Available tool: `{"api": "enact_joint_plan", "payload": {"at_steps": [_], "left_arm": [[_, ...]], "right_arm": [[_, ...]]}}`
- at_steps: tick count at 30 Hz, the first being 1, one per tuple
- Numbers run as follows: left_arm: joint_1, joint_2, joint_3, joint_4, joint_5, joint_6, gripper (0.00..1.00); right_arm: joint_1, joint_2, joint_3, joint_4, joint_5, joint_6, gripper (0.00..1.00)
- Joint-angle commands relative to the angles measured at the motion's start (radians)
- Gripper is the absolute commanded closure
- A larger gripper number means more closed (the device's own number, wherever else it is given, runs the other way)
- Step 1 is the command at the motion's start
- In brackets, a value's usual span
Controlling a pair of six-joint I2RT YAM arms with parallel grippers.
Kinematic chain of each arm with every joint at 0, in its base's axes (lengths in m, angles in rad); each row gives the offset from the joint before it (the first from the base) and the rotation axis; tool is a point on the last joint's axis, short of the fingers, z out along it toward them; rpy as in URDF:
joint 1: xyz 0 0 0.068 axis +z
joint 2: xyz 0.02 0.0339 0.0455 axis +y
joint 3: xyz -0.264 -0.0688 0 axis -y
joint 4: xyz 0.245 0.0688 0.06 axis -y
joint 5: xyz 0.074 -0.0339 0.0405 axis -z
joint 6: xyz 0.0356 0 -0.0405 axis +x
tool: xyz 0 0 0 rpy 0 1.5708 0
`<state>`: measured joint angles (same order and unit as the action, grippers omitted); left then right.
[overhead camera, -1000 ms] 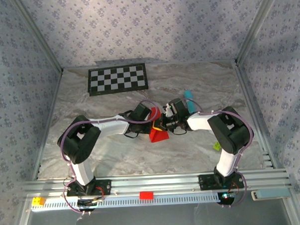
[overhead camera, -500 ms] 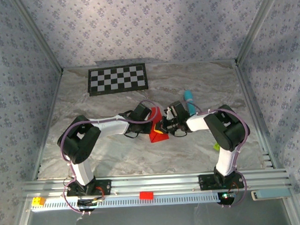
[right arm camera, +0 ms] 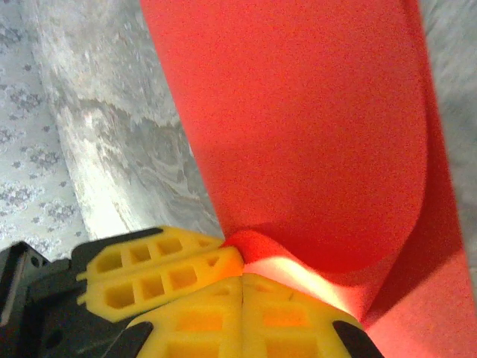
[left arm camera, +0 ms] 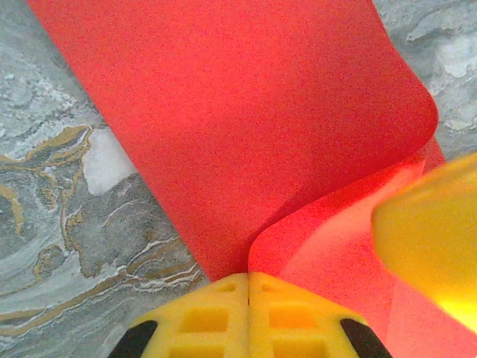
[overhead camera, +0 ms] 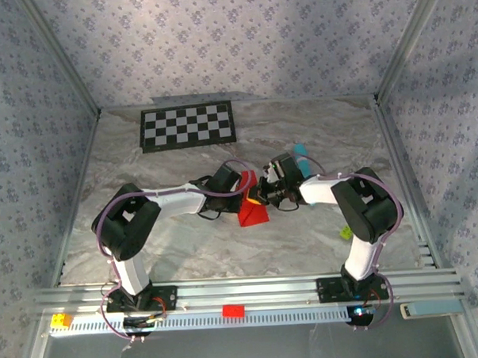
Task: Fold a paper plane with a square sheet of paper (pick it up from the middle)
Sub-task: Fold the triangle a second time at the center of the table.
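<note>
With only the left one gripping the red sheet of paper [overhead camera: 255, 216], both tools meet near the middle of the marble table [overhead camera: 170, 245]. Left gripper [left arm camera: 248, 277]: yellow fingers pressed together, with the sheet's edge pinched at their tips; the paper fans out ahead of the tips in a curved fold. Right gripper [right arm camera: 242, 282]: fingers shut and empty, sliding over the folded paper, which bulges forward from the tips as a rounded flap. Seen from overhead, the two grippers stand almost tip to tip, with the sheet showing just beneath them on the side toward the bases. A teal stick [overhead camera: 301, 154] lies just behind the right wrist. The checkerboard [overhead camera: 189, 126] sits well beyond the left gripper.
</note>
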<state>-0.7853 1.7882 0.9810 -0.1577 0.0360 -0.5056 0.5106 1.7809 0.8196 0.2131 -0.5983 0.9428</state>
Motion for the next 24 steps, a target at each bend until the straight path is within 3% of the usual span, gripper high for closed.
{"api": "enact_joint_plan", "payload": {"at_steps": [1,8,16,24], "left_arm": [[0.009,0.036,-0.009,-0.040,-0.010,0.020,1.00],[0.008,0.036,-0.010,-0.042,-0.010,0.019,1.00],[0.008,0.037,-0.008,-0.046,-0.010,0.024,1.00],[0.008,0.036,-0.008,-0.049,-0.009,0.026,1.00]], "right_arm": [[-0.013,0.031,0.013,-0.042,0.026,-0.018,0.98],[-0.015,0.061,-0.025,-0.090,0.096,-0.012,0.99],[-0.041,-0.004,0.040,-0.128,0.051,-0.043,0.98],[-0.069,0.043,0.049,-0.133,0.053,-0.067,0.98]]}}
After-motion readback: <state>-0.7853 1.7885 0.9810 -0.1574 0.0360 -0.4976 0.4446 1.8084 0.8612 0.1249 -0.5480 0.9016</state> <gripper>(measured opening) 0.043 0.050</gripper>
